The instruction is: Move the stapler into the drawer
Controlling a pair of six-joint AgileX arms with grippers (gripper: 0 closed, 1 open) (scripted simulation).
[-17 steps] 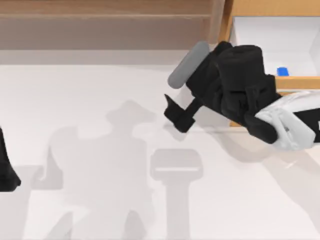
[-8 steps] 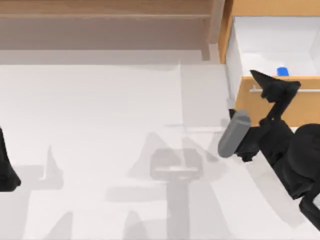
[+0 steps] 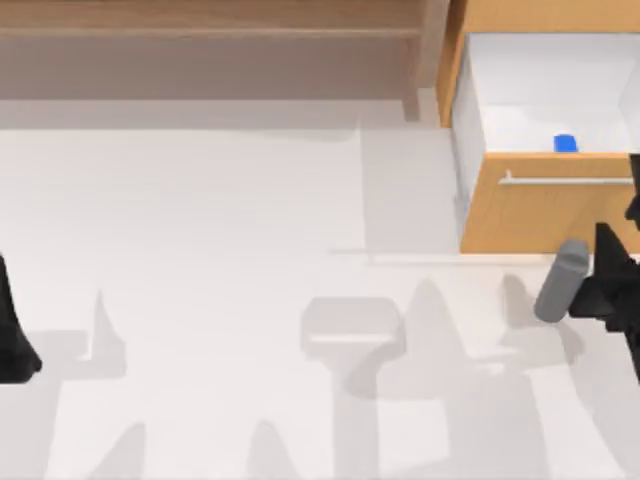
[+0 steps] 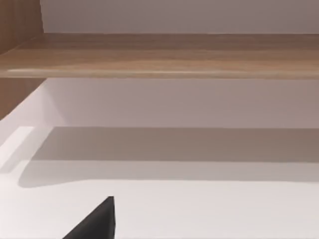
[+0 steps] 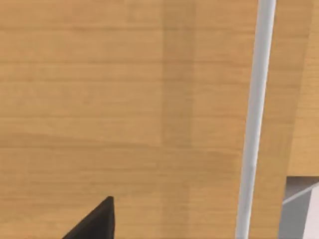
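Observation:
The blue stapler point(image 3: 565, 143) lies inside the open drawer point(image 3: 548, 216), close behind its orange front and above the silver handle point(image 3: 565, 180). Nothing is touching it. My right arm point(image 3: 608, 285) is at the table's right edge, just in front of the drawer front, and its gripper point(image 3: 634, 196) reaches up beside the handle's right end. The right wrist view looks closely at the orange drawer front point(image 5: 124, 109) and the handle point(image 5: 254, 119). My left arm point(image 3: 12, 335) is parked at the table's left edge.
A long brown wooden shelf unit point(image 3: 210, 45) runs along the back, also seen in the left wrist view as the shelf board point(image 4: 164, 55). The white table point(image 3: 220, 250) spreads between the two arms, crossed by soft shadows.
My right arm has drawn back from the drawer's front left corner to the table's right edge. The stapler has stayed where it was inside the drawer. The left arm has not moved.

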